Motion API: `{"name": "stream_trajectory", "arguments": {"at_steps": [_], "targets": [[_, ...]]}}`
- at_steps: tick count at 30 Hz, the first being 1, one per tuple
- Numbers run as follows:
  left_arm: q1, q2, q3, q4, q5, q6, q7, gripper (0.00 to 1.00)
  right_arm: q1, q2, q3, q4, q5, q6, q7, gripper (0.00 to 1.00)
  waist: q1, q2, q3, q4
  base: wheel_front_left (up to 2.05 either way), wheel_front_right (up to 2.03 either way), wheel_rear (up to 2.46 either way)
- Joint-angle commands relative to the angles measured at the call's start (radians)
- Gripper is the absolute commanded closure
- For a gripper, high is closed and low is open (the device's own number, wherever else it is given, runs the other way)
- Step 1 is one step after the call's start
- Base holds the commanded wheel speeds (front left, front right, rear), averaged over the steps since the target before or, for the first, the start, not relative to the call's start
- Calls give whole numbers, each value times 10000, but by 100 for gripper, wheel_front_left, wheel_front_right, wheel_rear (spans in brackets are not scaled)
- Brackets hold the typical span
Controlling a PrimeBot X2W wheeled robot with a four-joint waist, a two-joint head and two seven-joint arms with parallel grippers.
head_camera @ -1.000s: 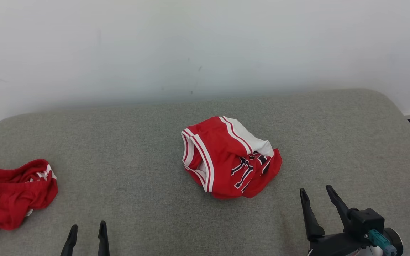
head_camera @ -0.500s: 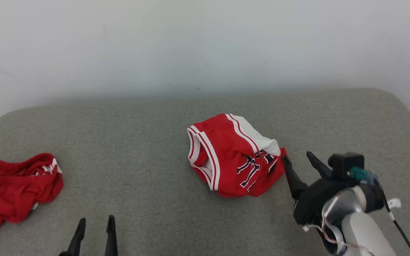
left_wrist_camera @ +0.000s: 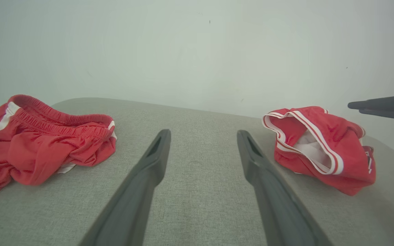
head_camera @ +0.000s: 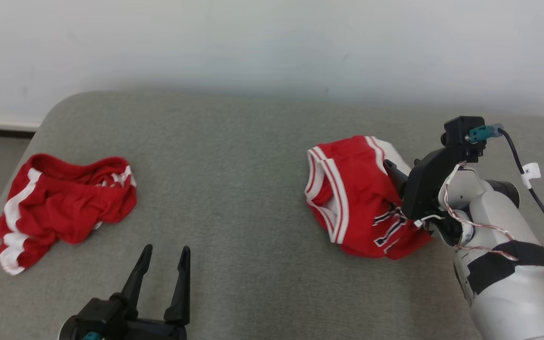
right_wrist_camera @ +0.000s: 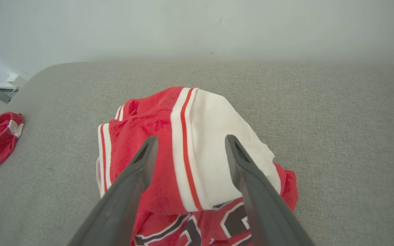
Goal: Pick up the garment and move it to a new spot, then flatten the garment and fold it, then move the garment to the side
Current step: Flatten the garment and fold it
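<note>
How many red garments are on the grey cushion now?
2. One crumpled red garment with white side stripes lies at the left; one red-and-white lettered garment lies at the right, under the open right claw.

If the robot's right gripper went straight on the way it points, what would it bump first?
Probably the red and white garment: the open right gripper aims at its white panel, though the gap is unclear.

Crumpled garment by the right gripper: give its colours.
Red garment, white panel, dark lettering; right wrist view.
</note>
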Motion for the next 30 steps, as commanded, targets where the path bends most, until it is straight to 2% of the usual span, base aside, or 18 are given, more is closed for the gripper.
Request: {"name": "stream_trajectory", "arguments": {"at_steps": [1, 5, 9, 10, 11, 12, 17, 25, 30], "targets": [[-197, -4, -99, -9, -45, -55, -10, 0, -213, -173, -120, 388, -62, -21, 126, 0, -2, -1, 707, 900, 0, 0, 0], [-351, -6, -306, 8, -123, -63, -11, 0, -686, -175, -458, 1422, -494, -21, 381, 0, -2, -1, 843, 1192, 0, 0, 0], [-387, -5, -357, 30, -159, -88, -11, 0, -924, 66, -467, 2105, -451, -21, 531, 0, -2, -1, 867, 1278, 0, 0, 0], [-390, -5, -340, 28, -177, -88, -11, 0, -984, 80, -442, 2201, -458, -21, 534, 13, -2, -1, 865, 1268, 0, 0, 0], [-386, -5, -322, 29, -190, -86, -9, 0, -1018, 99, -377, 2285, -507, -21, 557, 87, -2, -1, 855, 1252, 0, 0, 0], [-374, -5, -306, 41, -194, -82, -11, 0, -1035, 154, -286, 2371, -517, -21, 571, 100, -2, -1, 827, 1226, 0, 0, 0], [-265, -5, -233, 94, -180, -91, -11, 0, -1160, 249, 172, 2507, -414, -21, 550, 100, -2, -1, 632, 1057, 0, 0, 0], [-27, -4, -54, 158, -23, -135, -9, 0, -1452, 439, 1186, 1748, 454, -22, 5, 100, -2, -1, 241, 743, 0, 0, 0], [138, -4, 161, 151, 75, -144, -9, 0, -2010, 548, 2208, 304, 2339, -22, -143, 100, -2, -1, 55, 482, 0, 0, 0]]}}
